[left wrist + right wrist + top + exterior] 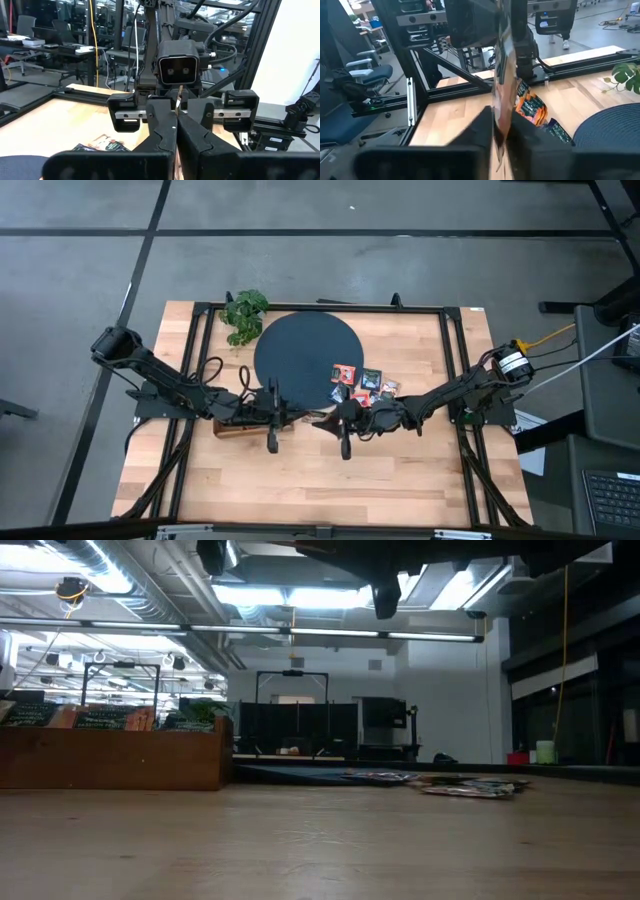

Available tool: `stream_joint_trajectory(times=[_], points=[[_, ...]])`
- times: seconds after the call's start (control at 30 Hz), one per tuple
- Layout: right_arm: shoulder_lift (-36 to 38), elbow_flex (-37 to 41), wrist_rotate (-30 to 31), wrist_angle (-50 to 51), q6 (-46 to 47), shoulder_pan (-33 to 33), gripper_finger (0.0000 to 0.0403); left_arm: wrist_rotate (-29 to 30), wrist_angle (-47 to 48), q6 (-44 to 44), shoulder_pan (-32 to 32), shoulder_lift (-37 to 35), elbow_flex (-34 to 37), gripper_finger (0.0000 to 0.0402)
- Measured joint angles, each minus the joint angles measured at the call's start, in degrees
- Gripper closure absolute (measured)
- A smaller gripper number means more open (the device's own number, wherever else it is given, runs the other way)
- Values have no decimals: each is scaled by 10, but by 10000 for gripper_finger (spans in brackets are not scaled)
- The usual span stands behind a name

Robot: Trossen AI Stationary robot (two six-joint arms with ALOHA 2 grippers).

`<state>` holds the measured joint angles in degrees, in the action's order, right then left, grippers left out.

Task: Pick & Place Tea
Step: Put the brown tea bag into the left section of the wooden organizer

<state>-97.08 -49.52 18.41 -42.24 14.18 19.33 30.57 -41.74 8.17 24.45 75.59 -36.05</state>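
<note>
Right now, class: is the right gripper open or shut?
Shut on a tea sachet: the right wrist view shows it edge-on, pinched between the fingers of the right gripper.

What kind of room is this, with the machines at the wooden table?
Probably a robotics lab or workshop: a metal-framed wooden table on bare concrete, office chairs beside it, and exposed ducts with strip lights overhead.

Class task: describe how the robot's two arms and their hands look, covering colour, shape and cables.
Both arms are dark with jointed links. The left arm trails looping black cables. The right arm has a white-labelled joint with yellow cable. Each hand has two dark, blocky fingers on a rail.
</note>
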Motion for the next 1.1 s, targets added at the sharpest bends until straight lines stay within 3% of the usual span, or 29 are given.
stream_joint_trajectory(times=[0.07,0.33,0.53,0.73,0.9,1.1], points=[[0,0,0,0,-11,0,384,0,0,0,0,0,0,399],[0,0,-6,33,6,0,381,-27,15,35,-1,0,0,389],[0,0,-52,100,58,0,384,-115,65,117,-14,0,0,366],[0,0,-123,214,145,0,375,-163,92,165,-28,0,-1,330],[0,0,-131,258,170,5,383,-211,116,209,-55,19,-1,301],[0,0,-140,262,173,6,380,-251,144,204,-76,72,-42,270]])
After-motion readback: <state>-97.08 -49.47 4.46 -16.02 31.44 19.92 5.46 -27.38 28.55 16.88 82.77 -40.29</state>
